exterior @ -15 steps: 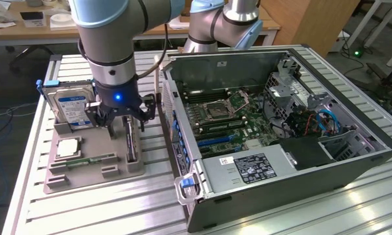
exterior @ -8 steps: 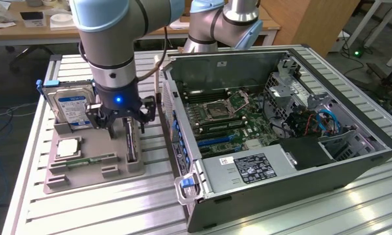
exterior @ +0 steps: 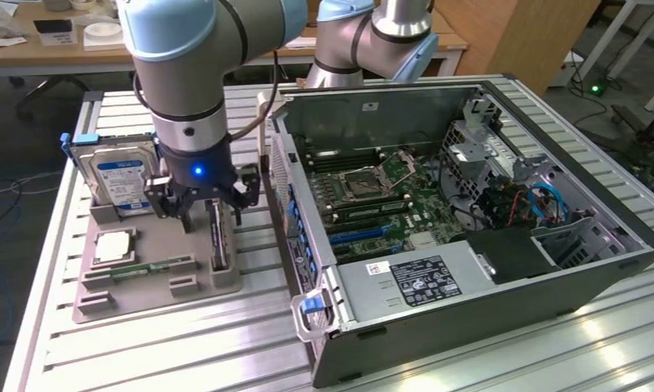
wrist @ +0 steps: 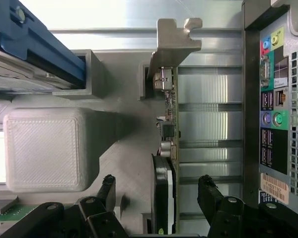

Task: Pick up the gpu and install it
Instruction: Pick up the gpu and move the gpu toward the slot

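- Black on its face and brownish-green along its board edge, the gpu (exterior: pixel 218 238) stands on its long edge in a slot of the grey printed holder (exterior: pixel 141 290). In the exterior view the holder lies at about nine o'clock from the open computer case (exterior: pixel 588 245).
- The gripper (exterior: pixel 209 214) hangs directly over the card. In the wrist view its two dark fingers (wrist: pixel 107 184) stand one on each side of the gpu (wrist: pixel 167 134). We see a gap on both sides, so the hand is released and grasps nothing.
- We judge the step in hand to be the grasp. The card is not yet lifted and the slots in the case are not yet touched.
- The gap looks wider on the holder's side than on the case's side. A small centring could help, we think, so that both pads meet the card together and do not tilt it in its slot.
- The pale metal bracket (wrist: pixel 176 37) is at the far end of the card, well away from the fingers. Closing on the flat black part seems better to us than on the small parts of the board edge.
- In the exterior view the silver hard drive (exterior: pixel 120 175) stands at about ten o'clock from the gpu and the green memory stick (exterior: pixel 141 268) lies at about eight o'clock. Both are apart from the fingers, but the hard drive is near the arm, so we would keep the lift straight.
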`<state>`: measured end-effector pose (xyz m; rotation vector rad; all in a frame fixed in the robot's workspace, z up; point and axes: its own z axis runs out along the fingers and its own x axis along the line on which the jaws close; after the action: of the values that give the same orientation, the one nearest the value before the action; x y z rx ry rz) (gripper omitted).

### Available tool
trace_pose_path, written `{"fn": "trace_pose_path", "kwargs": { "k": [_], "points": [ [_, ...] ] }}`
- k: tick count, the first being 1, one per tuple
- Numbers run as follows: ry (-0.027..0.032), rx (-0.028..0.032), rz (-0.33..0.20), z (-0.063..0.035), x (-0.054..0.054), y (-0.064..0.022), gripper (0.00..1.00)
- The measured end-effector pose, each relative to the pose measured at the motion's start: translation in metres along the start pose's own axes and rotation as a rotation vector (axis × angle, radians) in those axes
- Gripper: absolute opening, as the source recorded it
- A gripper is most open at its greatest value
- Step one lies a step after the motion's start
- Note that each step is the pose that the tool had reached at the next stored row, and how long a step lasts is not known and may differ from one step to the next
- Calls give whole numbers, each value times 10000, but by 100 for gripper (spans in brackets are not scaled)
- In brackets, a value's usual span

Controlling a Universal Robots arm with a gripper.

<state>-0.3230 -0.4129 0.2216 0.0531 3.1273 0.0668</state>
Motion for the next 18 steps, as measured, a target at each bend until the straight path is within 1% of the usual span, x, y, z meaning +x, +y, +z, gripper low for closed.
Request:
{"fn": "trace_pose_path", "kwargs": {
  "k": [10,12,18],
  "points": [
    [-8,0,155,75,0,-8,76],
    [-6,11,159,77,0,-8,76],
    [-9,11,160,79,0,-8,76]
  ]
}}
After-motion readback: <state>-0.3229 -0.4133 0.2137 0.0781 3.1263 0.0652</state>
